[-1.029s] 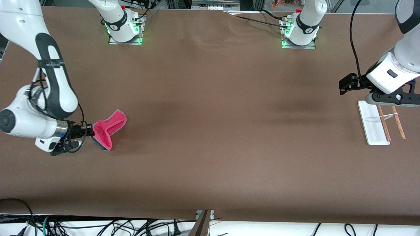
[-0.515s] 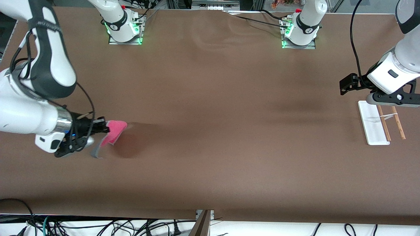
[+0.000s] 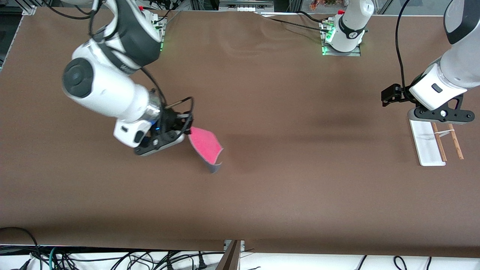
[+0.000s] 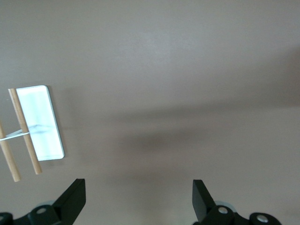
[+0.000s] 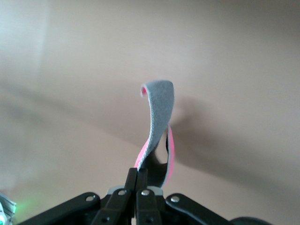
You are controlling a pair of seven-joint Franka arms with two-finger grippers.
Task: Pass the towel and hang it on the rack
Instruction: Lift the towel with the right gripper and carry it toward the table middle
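Observation:
My right gripper (image 3: pixel 188 129) is shut on one edge of the towel (image 3: pixel 205 146) and holds it in the air over the brown table, between the right arm's end and the middle. The towel hangs down, pink-red face up and dark grey below. In the right wrist view the towel (image 5: pixel 158 119) curls up from the shut fingers (image 5: pixel 142 180). The rack (image 3: pixel 435 140), a white base with two light-brown rods, stands at the left arm's end. My left gripper (image 3: pixel 387 95) is open and empty, in the air beside the rack. The rack also shows in the left wrist view (image 4: pixel 33 129).
The brown table (image 3: pixel 285 180) stretches bare between the towel and the rack. The two arm bases (image 3: pixel 343 37) stand along the table's edge farthest from the front camera. Cables hang below the edge nearest that camera.
My right gripper has lifted the towel off the table and carried it toward the middle. The towel has unfolded and hangs. The left gripper has shifted slightly.

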